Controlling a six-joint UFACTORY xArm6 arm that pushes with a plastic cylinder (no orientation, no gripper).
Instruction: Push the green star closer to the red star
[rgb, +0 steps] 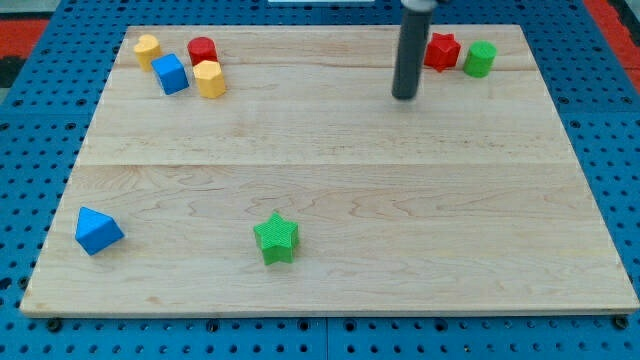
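The green star lies on the wooden board at the lower middle-left. The red star lies near the board's top right, with a green cylinder just to its right. My rod comes down from the view's top, and my tip rests on the board just left of and a little below the red star. The tip is far from the green star, up and to its right.
At the top left sits a cluster: a yellow block, a blue cube, a red cylinder and a yellow hexagonal block. A blue triangular block lies at the lower left.
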